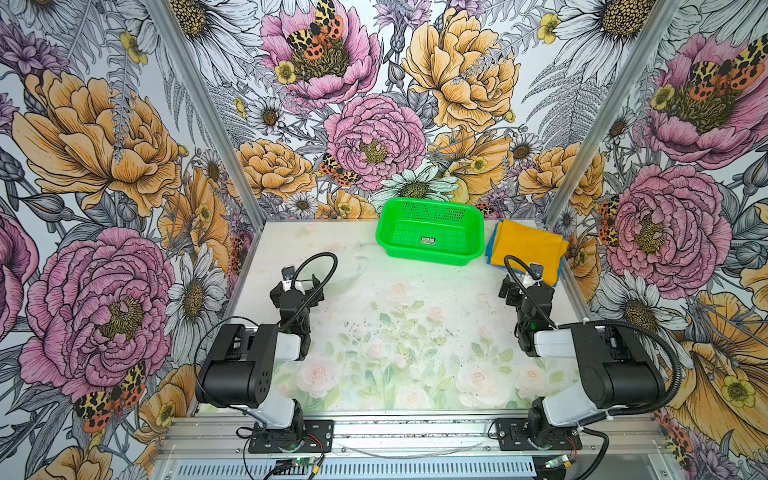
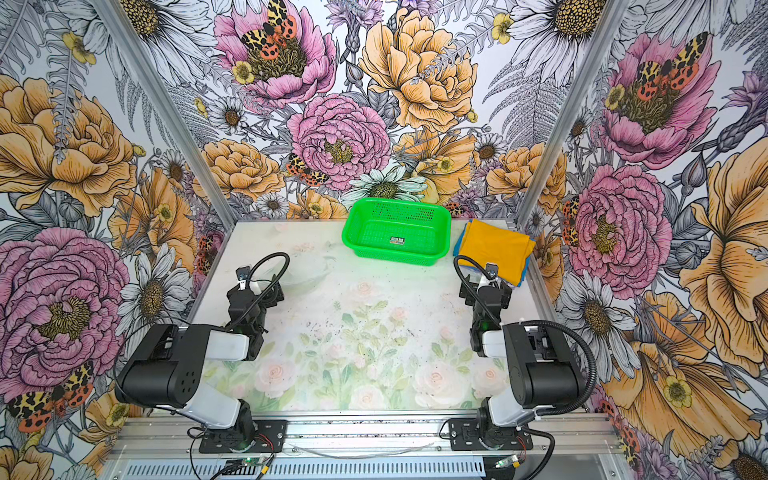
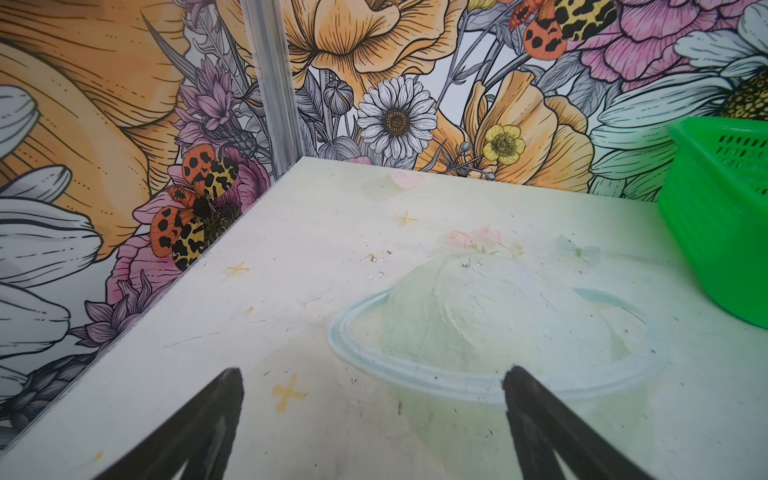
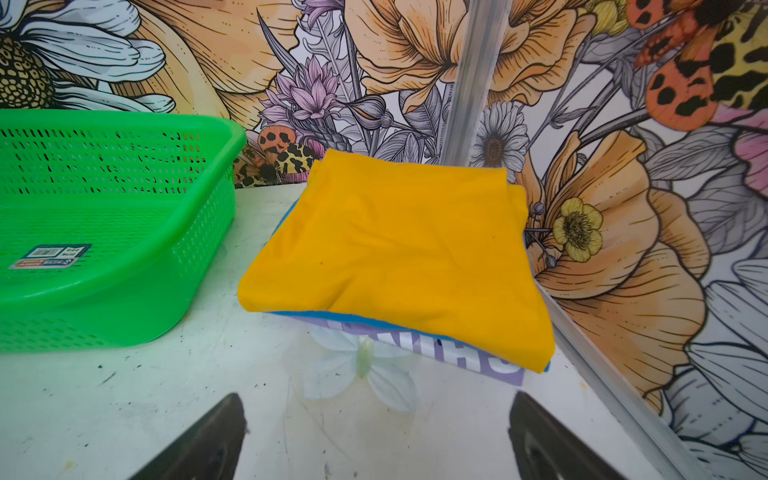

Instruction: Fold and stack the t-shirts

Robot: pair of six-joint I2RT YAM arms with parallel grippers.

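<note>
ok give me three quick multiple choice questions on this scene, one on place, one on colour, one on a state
1. Where is the yellow shirt? A) on the blue shirt, beside the basket B) inside the basket C) spread out flat
2. What colour is the basket? A) red B) white C) green
3. How is the right hand? A) shut on the yellow shirt B) open, holding nothing C) shut on the basket
Answers: 1 A, a blue edge shows under the folded yellow cloth, next to the basket; 2 C, its walls are bright green; 3 B, its fingers stand apart over bare table.
</note>
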